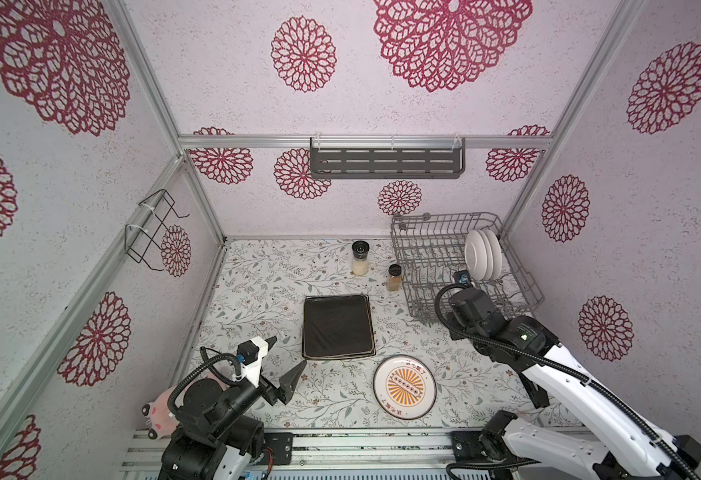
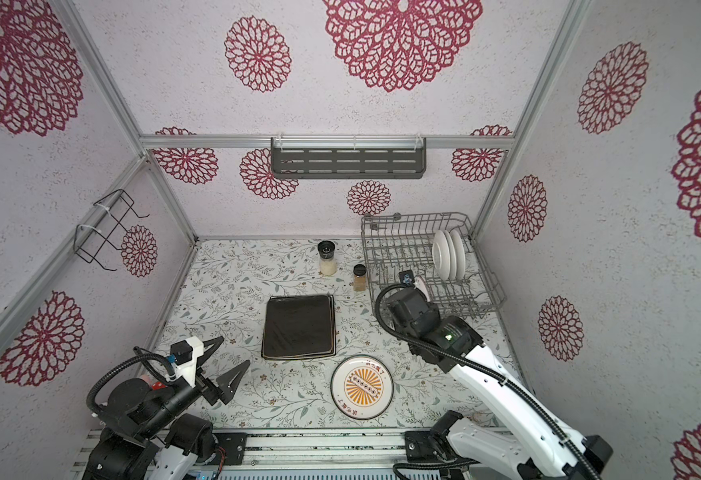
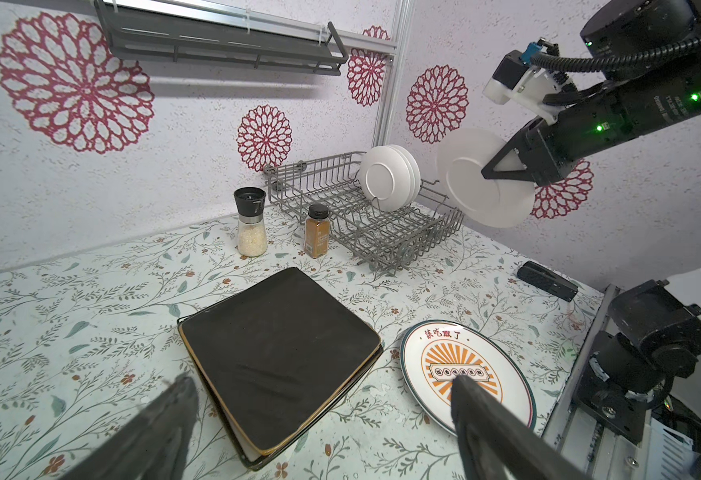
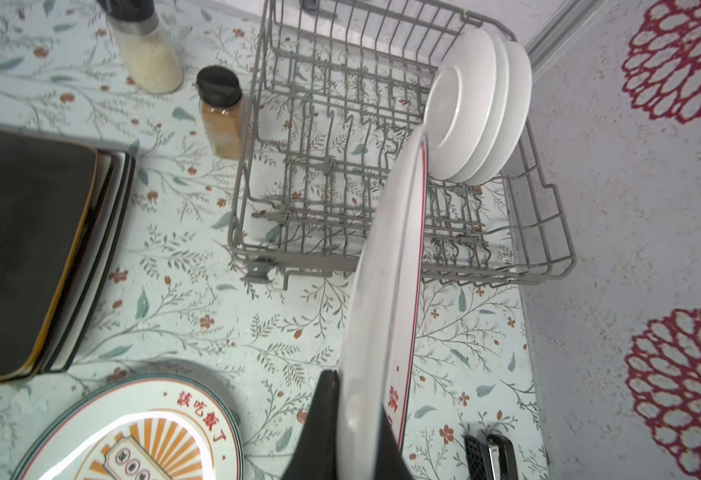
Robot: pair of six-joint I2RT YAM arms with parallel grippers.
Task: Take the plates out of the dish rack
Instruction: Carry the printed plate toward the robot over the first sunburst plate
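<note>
1. Nearest me, the left gripper (image 1: 288, 353) hovers high over the table (image 1: 257, 291), jaws wide apart and empty, probably waiting out of the way.
2. Just beyond, a sunburst plate (image 1: 404, 386) lies flat beside a stack of square plates (image 1: 337, 326). It seems unloaded pieces are grouped by shape.
3. The right gripper (image 3: 500, 172) is clamped on the rim of a round white plate (image 3: 477, 195), held on edge above the near end of the dish rack (image 1: 456, 215), likely so it lifts out cleanly.
4. Farthest, 3 white plates (image 1: 481, 254) stand upright in the dish rack, just beyond that gripper.
</note>
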